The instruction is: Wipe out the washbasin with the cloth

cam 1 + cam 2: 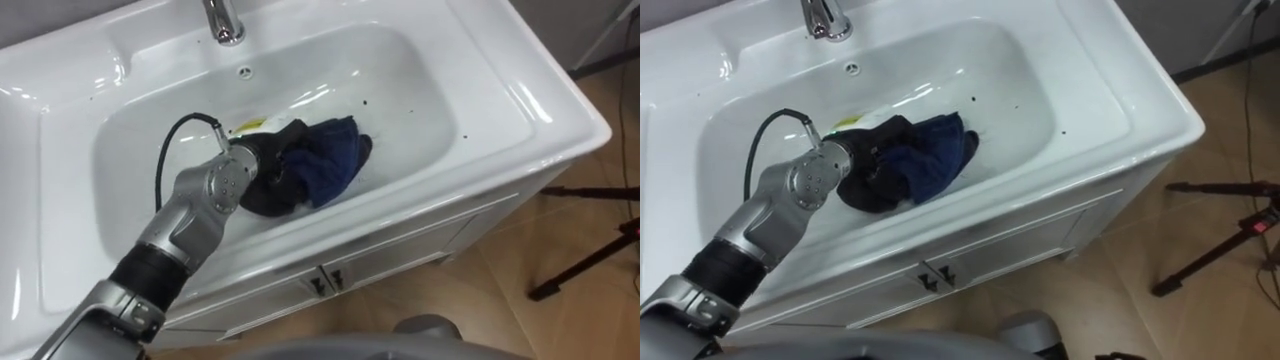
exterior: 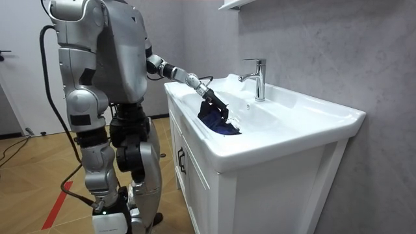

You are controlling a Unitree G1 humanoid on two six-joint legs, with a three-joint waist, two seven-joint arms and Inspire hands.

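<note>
The white basin (image 1: 410, 85) is set in a vanity top, and I stand at its front with my left arm reaching down into it. My black left hand (image 1: 272, 172) lies on the basin's floor with its fingers curled into a dark blue cloth (image 1: 335, 160). The cloth is bunched up and spreads to the right of the hand. In the room view my left hand (image 2: 213, 102) is tilted down over the basin with the cloth (image 2: 221, 123) under it. A white object with a yellow patch (image 1: 248, 125) shows just behind the hand, and small dark specks dot the basin wall.
A chrome faucet (image 1: 222, 20) stands at the basin's back rim, above a small overflow hole (image 1: 243, 71). Cabinet doors with dark handles (image 1: 325, 282) are below the front edge. Black tripod legs (image 1: 590, 262) stand on the wooden floor to the right.
</note>
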